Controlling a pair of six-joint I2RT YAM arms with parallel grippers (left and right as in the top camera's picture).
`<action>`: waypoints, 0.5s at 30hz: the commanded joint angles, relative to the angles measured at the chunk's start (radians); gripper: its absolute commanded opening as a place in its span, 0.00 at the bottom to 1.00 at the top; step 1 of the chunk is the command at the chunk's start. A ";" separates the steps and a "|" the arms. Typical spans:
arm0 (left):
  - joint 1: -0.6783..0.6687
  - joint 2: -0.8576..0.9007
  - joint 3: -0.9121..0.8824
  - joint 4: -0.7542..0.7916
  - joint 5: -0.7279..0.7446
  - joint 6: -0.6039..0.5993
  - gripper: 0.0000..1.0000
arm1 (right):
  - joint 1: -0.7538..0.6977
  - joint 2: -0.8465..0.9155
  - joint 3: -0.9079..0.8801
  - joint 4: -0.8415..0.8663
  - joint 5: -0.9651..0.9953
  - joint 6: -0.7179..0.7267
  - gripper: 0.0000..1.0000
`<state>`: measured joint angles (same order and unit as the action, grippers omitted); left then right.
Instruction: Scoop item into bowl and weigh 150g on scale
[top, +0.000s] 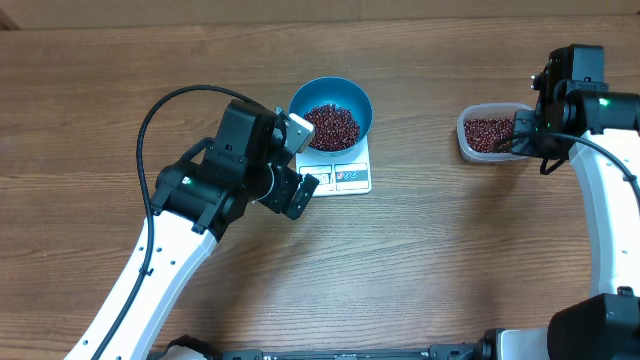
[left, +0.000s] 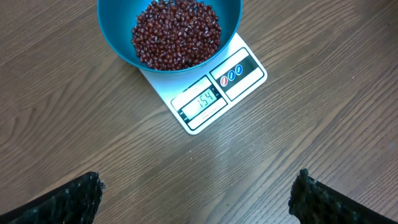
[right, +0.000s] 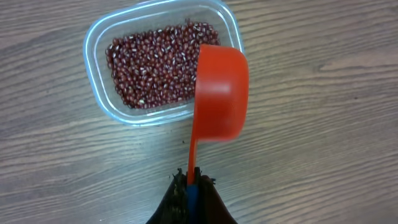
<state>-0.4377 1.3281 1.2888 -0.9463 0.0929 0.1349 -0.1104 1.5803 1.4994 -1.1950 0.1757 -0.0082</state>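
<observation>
1. Overhead. The blue bowl (top: 360, 100) stands on the white scale (top: 345, 178) at mid-worktop (top: 420, 280), with a heap of beans (top: 331, 127) inside it. The left hand (top: 303, 160) hangs just left of the scale, spread wide and holding nothing. Well apart to the right, a clear tub (top: 468, 138) holds more beans. The right hand (top: 535, 128) sits at the tub's right end, and its grip cannot be made out from here.
2. Left wrist. The left hand (left: 199, 205) is released. Its dark fingers (left: 68, 202) stand at the two lower corners with only bare worktop (left: 93, 137) between them. Beyond them the bowl (left: 112, 37) covers the far part of the scale (left: 242, 84), and the beans (left: 177, 31) are piled in the bowl. The display (left: 202, 99) reads 154.
3. Right wrist. The right hand (right: 191, 199) is clenched on the thin handle of a red scoop (right: 219, 93). The scoop's cup overlaps the tub's (right: 93, 62) right rim. Beans (right: 152, 68) cover the tub's floor.
</observation>
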 joint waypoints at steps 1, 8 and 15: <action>0.000 -0.008 -0.004 0.002 -0.007 0.019 1.00 | 0.003 0.000 -0.002 0.006 0.007 0.013 0.04; 0.000 -0.008 -0.004 0.002 -0.007 0.019 0.99 | 0.003 0.000 -0.002 0.012 -0.063 0.013 0.04; 0.000 -0.008 -0.004 0.002 -0.007 0.019 1.00 | 0.003 0.000 -0.002 0.011 -0.069 0.013 0.04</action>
<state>-0.4377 1.3281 1.2888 -0.9463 0.0929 0.1349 -0.1104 1.5803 1.4994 -1.1896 0.1200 -0.0032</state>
